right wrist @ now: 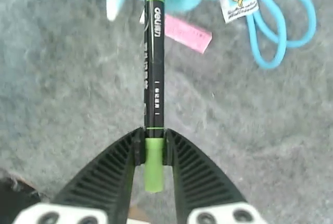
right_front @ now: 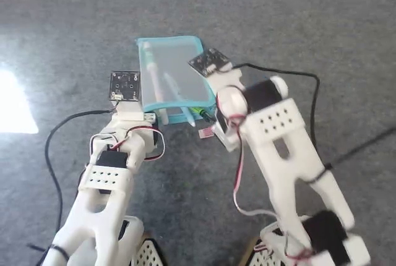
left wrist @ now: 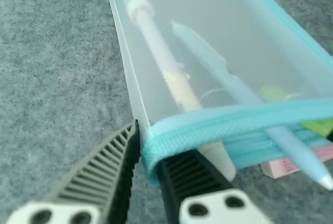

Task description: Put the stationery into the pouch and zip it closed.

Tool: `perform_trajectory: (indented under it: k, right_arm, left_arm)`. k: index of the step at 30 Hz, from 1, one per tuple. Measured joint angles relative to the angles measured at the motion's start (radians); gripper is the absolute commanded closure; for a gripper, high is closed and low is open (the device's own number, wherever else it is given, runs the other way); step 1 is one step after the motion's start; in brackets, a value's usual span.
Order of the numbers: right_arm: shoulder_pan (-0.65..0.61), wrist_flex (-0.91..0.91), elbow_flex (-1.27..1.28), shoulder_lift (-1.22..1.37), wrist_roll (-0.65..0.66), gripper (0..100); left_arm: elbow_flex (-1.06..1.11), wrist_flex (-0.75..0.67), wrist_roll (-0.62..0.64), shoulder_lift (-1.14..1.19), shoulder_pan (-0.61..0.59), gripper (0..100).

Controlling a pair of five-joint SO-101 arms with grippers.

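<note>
A translucent pouch (right_front: 172,73) with light blue zipper trim lies on the grey carpet, its open end toward the arms. Inside it lie a white pen (left wrist: 156,41) and a pale blue pen (left wrist: 229,86) whose tip pokes out of the mouth. My left gripper (left wrist: 148,164) is shut on the pouch's zipper edge (left wrist: 208,125) at the corner of the mouth. My right gripper (right wrist: 154,153) is shut on a black marker with green ends (right wrist: 154,73), whose far end is in the pouch mouth. A pink eraser (right wrist: 187,34) lies by the opening.
A blue cord loop with a small tag (right wrist: 276,21) trails from the pouch onto the carpet. Black cables (right_front: 55,136) run from both arms across the floor. Open carpet (right_front: 68,37) lies around the pouch.
</note>
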Motion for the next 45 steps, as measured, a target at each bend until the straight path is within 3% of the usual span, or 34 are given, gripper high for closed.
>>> perform_trajectory:
  k: [13, 18, 22, 28, 32, 40, 45]
  right_arm:
    - [-0.087, -0.259, -0.229, 0.322, -0.120, 97.2]
    - [-0.089, -0.436, -0.176, 0.344, -0.132, 71.4]
    - [-0.100, -0.529, -0.149, 0.344, -0.176, 61.0]
    - [-0.089, -0.545, -0.133, 0.299, -0.180, 60.8]
    - [-0.092, -0.466, -0.083, 0.097, -0.176, 60.8]
    - [-0.091, -0.374, 0.315, -0.334, -0.175, 63.3]
    - [-0.048, -0.393, 0.494, -0.374, -0.011, 67.8]
  left_arm:
    - [0.000, 0.000, 0.003, 0.000, 0.000, 99]
    - [0.000, 0.000, 0.002, 0.000, 0.002, 99]
    - [-0.003, 0.003, -0.012, 0.000, 0.031, 99]
    - [-0.009, 0.014, -0.018, -0.002, 0.037, 99]
    - [-0.008, 0.014, -0.025, -0.002, 0.037, 99]
    - [-0.008, 0.015, -0.025, -0.002, 0.037, 99]
    - [-0.008, 0.015, -0.025, -0.002, 0.037, 99]
